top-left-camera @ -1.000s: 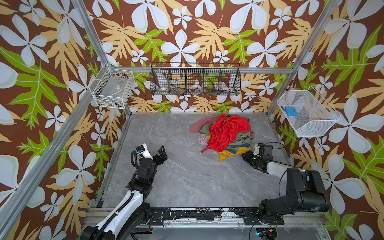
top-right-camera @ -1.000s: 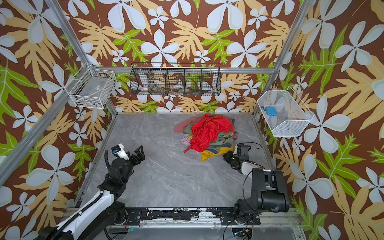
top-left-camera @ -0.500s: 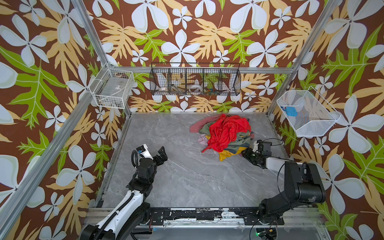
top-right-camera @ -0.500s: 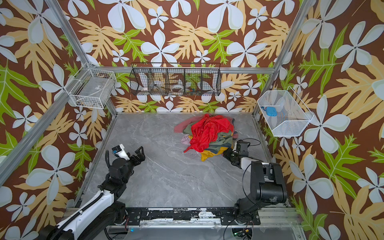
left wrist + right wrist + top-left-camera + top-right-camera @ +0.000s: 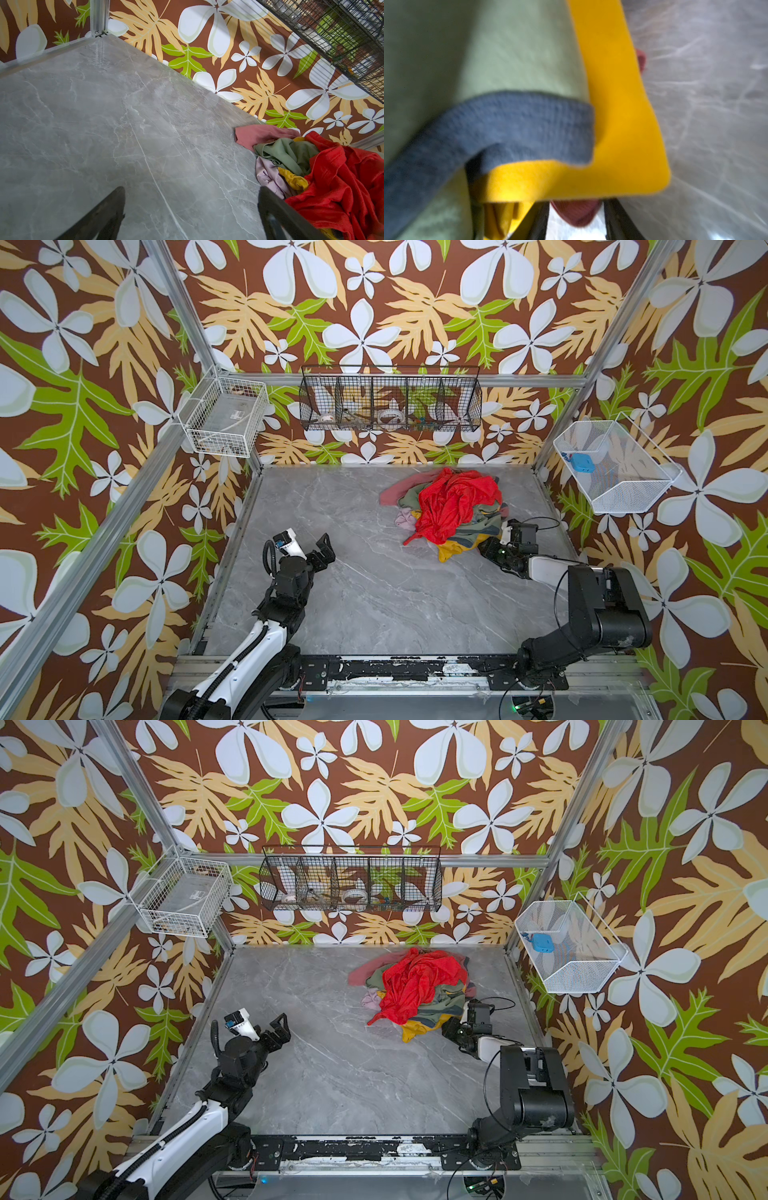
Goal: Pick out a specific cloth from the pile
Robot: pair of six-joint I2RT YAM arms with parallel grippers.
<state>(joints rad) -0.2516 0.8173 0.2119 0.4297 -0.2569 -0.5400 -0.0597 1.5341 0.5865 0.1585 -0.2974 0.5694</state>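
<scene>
The pile [image 5: 449, 506] [image 5: 415, 986] sits at the back right of the table, with a bright red cloth on top. The cloth [image 5: 392, 492] [image 5: 360, 974] [image 5: 259, 134], dusty rose, pokes out flat at the pile's far left edge under an olive one. My right gripper [image 5: 487, 548] [image 5: 451, 1028] is low at the pile's near right edge. In the right wrist view its jaws stand apart under a yellow cloth [image 5: 623, 124], and a maroon-pink cloth tip [image 5: 575, 214] lies loose between them. My left gripper [image 5: 322, 549] [image 5: 192, 191] hangs open over bare table, left of the pile.
A black wire basket [image 5: 390, 402] hangs on the back wall. A white wire basket [image 5: 226, 423] hangs on the left rail, and a white mesh one [image 5: 615, 466] with a blue item on the right. A cable loop [image 5: 540, 522] sits by the right wrist.
The right gripper has pushed forward to the pile's near right edge, and its jaws have spread wider. The left arm has not moved.
</scene>
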